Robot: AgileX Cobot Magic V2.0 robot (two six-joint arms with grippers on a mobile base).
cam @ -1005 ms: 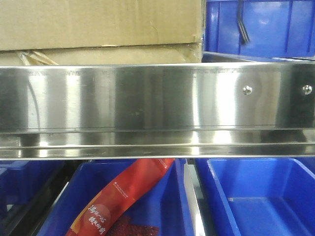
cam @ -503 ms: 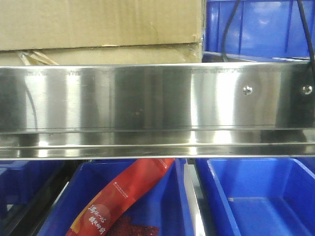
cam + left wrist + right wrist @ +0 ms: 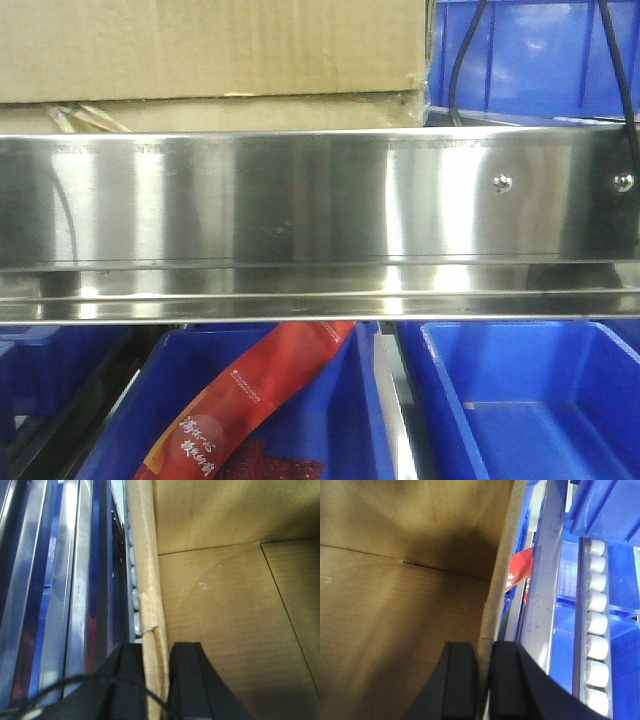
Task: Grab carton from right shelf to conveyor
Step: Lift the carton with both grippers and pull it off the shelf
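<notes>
Farthest left, clenched on the left wall of the carton [image 3: 225,605]: the left gripper [image 3: 155,680], both black fingers [image 3: 192,685] pressed tight against the cardboard edge, a tape scrap [image 3: 150,614] just above. Seen from the front, lying on the right shelf [image 3: 300,290] behind the mirror-like front rail [image 3: 300,200] and filling the upper left. Under the rail, a red packet [image 3: 250,400] inside a blue bin [image 3: 340,400]. Farthest right, clamped the same way on the carton's opposite wall: the right gripper [image 3: 486,680], with white rollers [image 3: 596,625] near its outer side.
</notes>
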